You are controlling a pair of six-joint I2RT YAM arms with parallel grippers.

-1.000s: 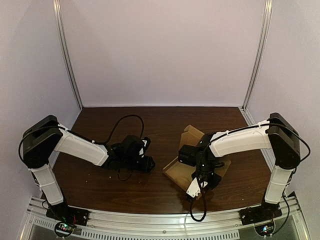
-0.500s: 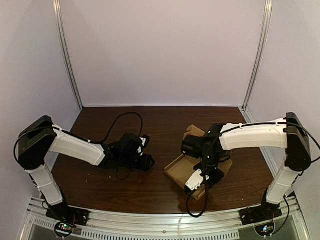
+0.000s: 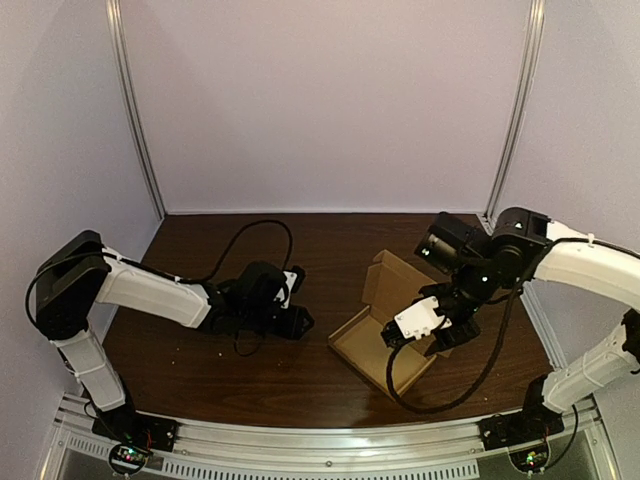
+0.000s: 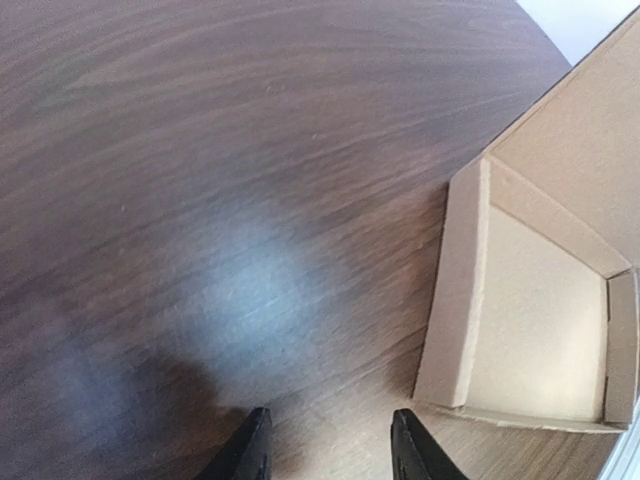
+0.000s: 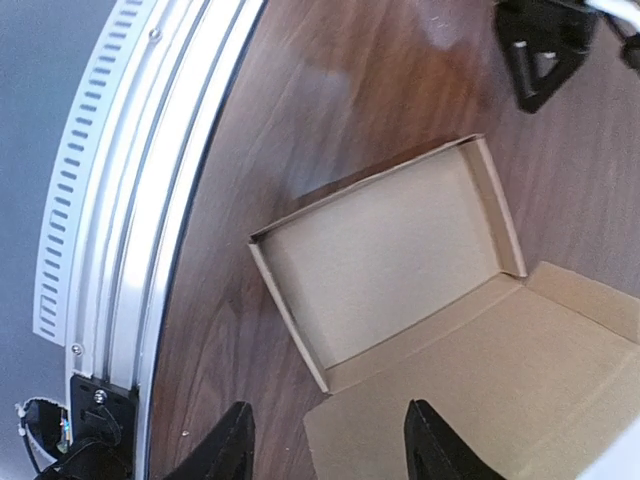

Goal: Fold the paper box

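Spread and empty: right gripper [image 5: 330, 445] high over the paper box [image 3: 362, 345], left gripper [image 4: 330, 452] low near its left wall. Lies open near the table's [image 3: 200, 380] front edge, right of centre. Risks skidding or creasing if pushed from 1 side unbraced.

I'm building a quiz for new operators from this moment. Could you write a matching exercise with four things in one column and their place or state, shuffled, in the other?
Things:
1. paper box
2. left gripper
3. right gripper
4. black cable

Places or states:
A. looped over the far left part of the table
B. open, up above the box, holding nothing
C. lying unfolded, tray walls up, lid flap open
D. open, low over the wood, at the box's left side

Pairs: 1-C, 2-D, 3-B, 4-A
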